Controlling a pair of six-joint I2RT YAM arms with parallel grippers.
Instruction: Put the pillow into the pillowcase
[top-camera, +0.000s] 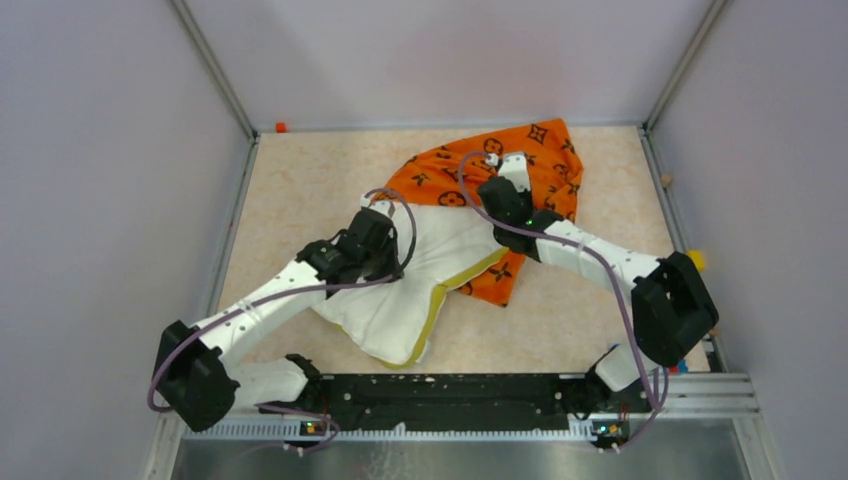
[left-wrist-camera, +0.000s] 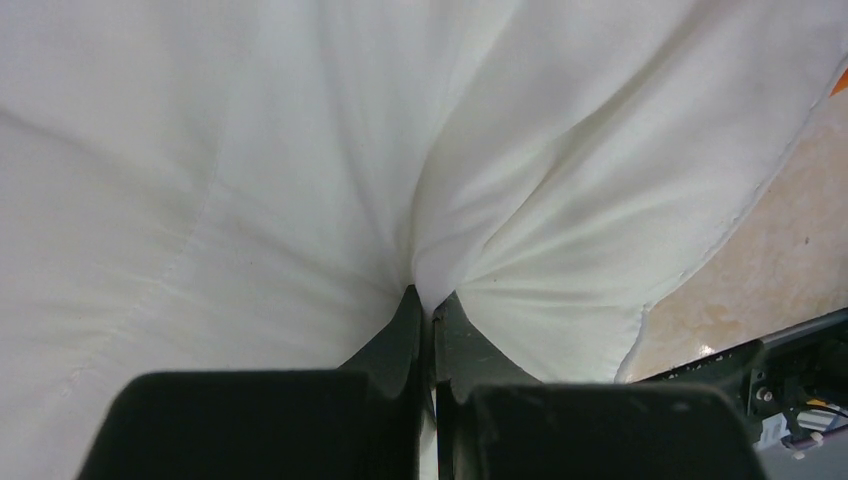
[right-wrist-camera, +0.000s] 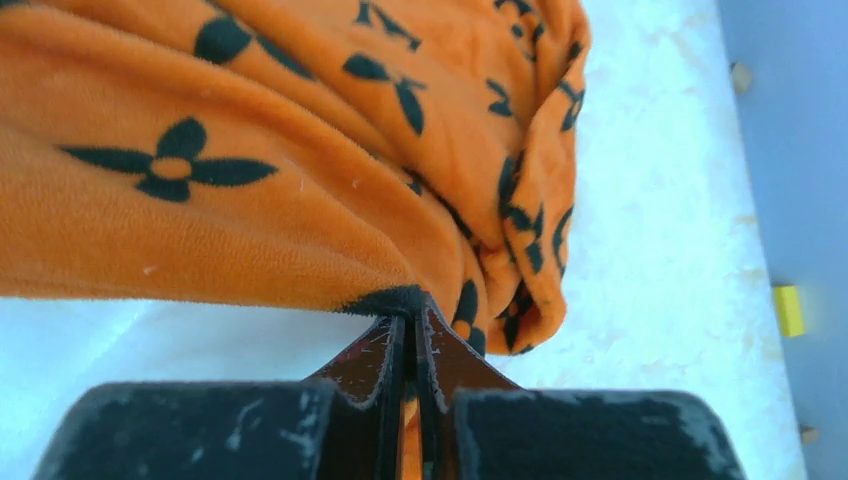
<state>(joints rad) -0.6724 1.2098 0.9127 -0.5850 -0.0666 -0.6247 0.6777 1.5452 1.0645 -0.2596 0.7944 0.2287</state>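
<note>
Slippage could be caused by a tug, since only thin folds are pinched: pillowcase (right-wrist-camera: 250, 200) by the right gripper (right-wrist-camera: 410, 305), pillow (left-wrist-camera: 300, 150) by the left gripper (left-wrist-camera: 432, 300).

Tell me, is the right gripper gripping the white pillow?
No, the right gripper is shut on a fold of the orange monogram pillowcase.

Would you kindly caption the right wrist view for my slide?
Right gripper shut on a fold of the orange pillowcase.

the pillowcase (top-camera: 555, 160) is bright orange with black flower and monogram prints, pillow (top-camera: 390, 310) is white with yellow trim, surface (top-camera: 300, 200) mottled beige
</note>
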